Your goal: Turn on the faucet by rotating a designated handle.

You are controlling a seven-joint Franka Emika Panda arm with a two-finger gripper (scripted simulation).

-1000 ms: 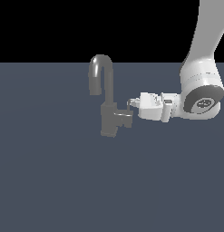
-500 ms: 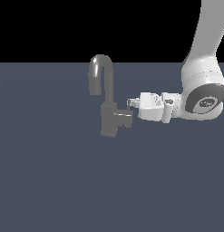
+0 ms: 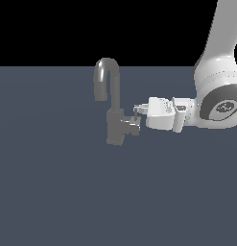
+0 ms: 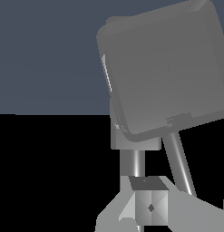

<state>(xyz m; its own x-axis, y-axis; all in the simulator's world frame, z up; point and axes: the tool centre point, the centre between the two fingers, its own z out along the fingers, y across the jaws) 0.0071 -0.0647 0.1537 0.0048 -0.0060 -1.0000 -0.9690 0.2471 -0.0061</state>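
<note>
The dull-grey faucet [image 3: 115, 126] stands on the dark floor, and its hook-shaped spout [image 3: 107, 79] curves over to the exterior view's left. The handle [image 3: 133, 126] is a short stub on the body's side, toward the exterior view's right. My gripper [image 3: 137, 110] reaches in level from the right. Its fingertips are together just above the stub, close to the faucet's stem, and hold nothing. In the wrist view the handle's blocky end [image 4: 163, 68] fills the upper right of the frame, with a thin lever pin [image 4: 179, 163] running from it toward my fingers [image 4: 131, 213].
The white arm [image 3: 218, 103] comes in from the exterior view's upper right. The flat blue-grey floor [image 3: 53, 192] spreads all round the faucet. Nothing else stands on it.
My gripper's body has edged very slightly to the exterior view's right, its fingertips still close to the faucet. The faucet and its handle look unchanged.
</note>
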